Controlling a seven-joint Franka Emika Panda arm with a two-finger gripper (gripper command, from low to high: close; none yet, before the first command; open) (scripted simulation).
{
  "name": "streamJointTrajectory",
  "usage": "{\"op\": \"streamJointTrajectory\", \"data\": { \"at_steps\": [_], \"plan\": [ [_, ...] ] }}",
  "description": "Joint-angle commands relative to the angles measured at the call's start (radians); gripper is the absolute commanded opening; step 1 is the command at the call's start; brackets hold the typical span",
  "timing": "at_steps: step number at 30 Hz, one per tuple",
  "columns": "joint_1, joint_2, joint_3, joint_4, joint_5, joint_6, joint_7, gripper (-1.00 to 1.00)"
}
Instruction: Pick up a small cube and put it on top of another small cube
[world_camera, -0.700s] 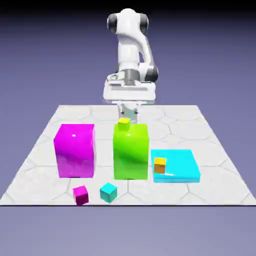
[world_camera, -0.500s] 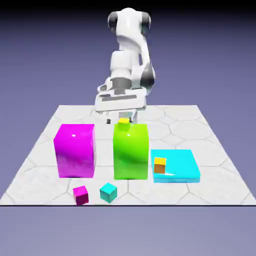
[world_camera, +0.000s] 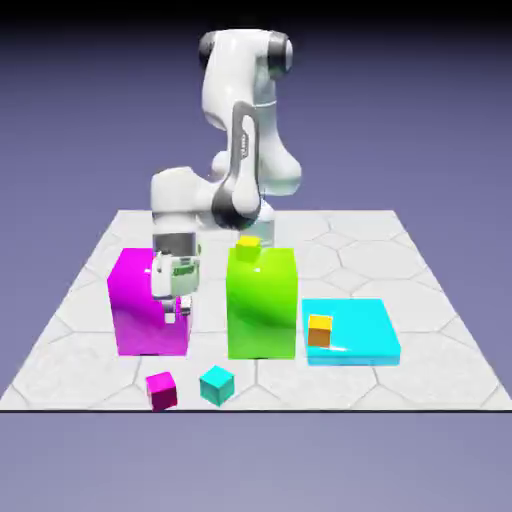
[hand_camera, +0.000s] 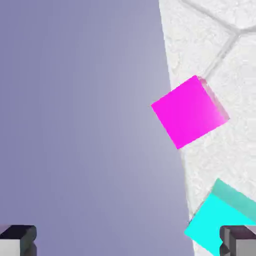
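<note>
The small magenta cube (world_camera: 161, 389) rests on the table near the front edge, with a teal cube (world_camera: 216, 384) of like size just to its right in the exterior view. My gripper (world_camera: 173, 312) hangs open above them, in front of the large magenta block, holding nothing. In the hand view the magenta cube (hand_camera: 189, 112) lies at the table's edge, right of centre. The teal cube (hand_camera: 222, 222) shows at the lower right beside one fingertip (hand_camera: 237, 240). The gap of the gripper (hand_camera: 128, 242) holds only backdrop.
A large magenta block (world_camera: 140, 285) and a tall green block (world_camera: 262, 300) stand behind the small cubes. A tiny yellow cube (world_camera: 248, 243) tops the green one. A flat cyan slab (world_camera: 352, 330) carries an orange cube (world_camera: 319, 330). The table's front edge (world_camera: 256, 408) runs close by.
The arm has swung from behind the green block to the exterior view's left, forward and down. The hand now hangs in front of the large magenta block. No cube has moved.
</note>
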Motion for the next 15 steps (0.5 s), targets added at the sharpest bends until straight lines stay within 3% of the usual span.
{"op": "streamJointTrajectory", "data": {
  "at_steps": [1,8,15],
  "plan": [
    [-0.02,0.032,0.007,0.017,0.038,-0.006,0.044,0.0],
    [-0.155,0.244,0.056,0.128,0.288,-0.047,0.333,0.0],
    [-0.175,0.457,0.126,0.262,0.42,0.053,0.18,0.0]
  ]
}}
